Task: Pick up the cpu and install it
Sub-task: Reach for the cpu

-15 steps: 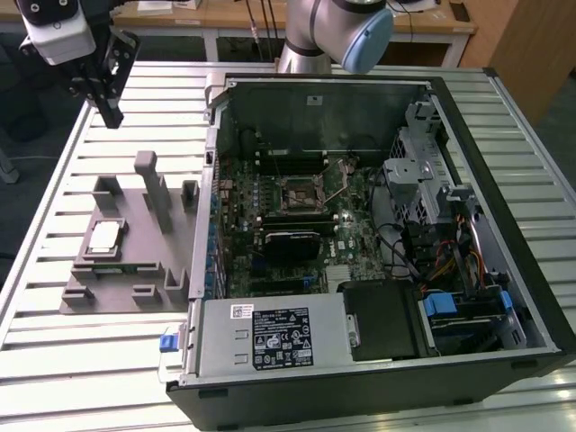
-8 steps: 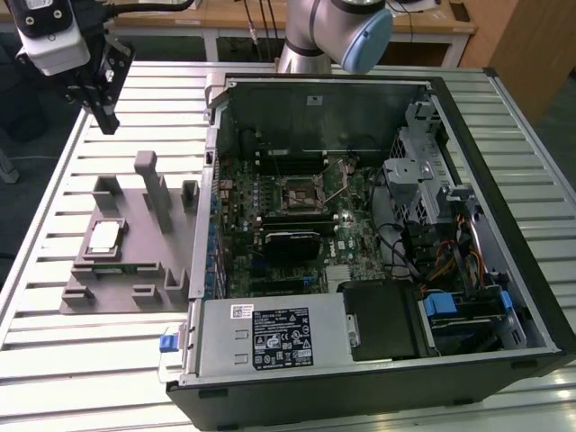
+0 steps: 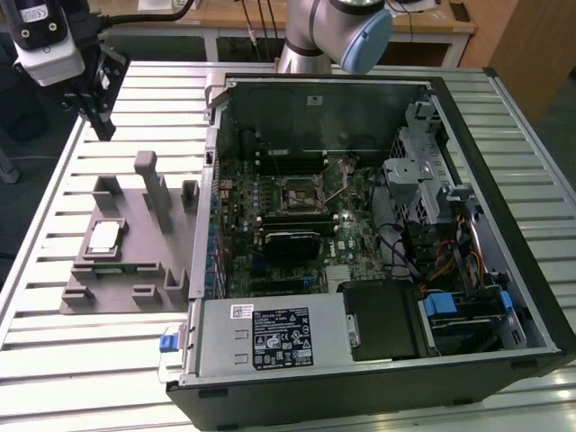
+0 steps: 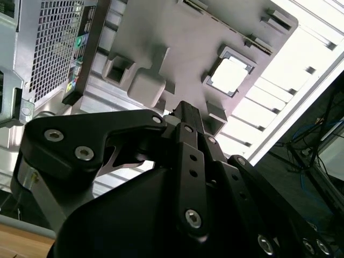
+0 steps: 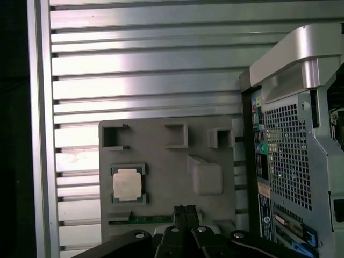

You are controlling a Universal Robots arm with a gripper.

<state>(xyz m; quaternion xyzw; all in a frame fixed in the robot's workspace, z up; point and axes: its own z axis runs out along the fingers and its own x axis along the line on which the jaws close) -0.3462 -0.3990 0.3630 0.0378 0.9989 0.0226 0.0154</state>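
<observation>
The cpu, a small silver square, lies flat in a recess of the grey slotted tray at the exterior view's left. Both wrist views look down on the cpu in the tray. My gripper hangs high above the table, over the tray and well clear of the cpu. Its fingers are shut together with nothing between them. The dark socket sits on the motherboard inside the open computer case.
The open case lies on its side on the slatted metal table, right beside the tray. Upright grey posts rise from the tray near the case wall. The arm's base stands behind the case.
</observation>
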